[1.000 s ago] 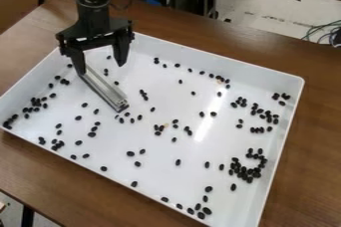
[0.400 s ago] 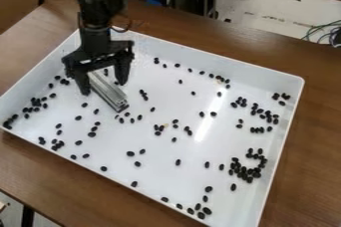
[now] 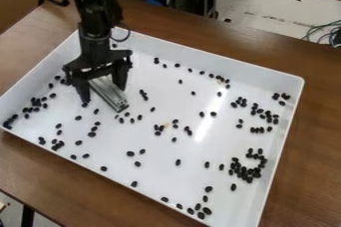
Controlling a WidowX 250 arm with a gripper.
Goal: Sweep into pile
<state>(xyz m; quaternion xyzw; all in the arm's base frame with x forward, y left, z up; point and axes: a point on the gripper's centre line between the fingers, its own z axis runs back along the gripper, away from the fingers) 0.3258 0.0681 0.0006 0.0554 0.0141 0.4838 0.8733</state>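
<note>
In wht tray (image 3: 166, 181), scattered oval blk beans (image 3: 178, 162) & gry grooved bar (image 3: 110, 95), gripper (image 3: 102, 94) w/ fingers spread.

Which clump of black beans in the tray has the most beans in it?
The bean clump beside the tray's right wall, in the view's lower half: more beans crowd there than in any other clump.

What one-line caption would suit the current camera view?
Black two-finger gripper, fingers apart, at one end of a silver metal bar in a white tray scattered with black oval beans.
</note>
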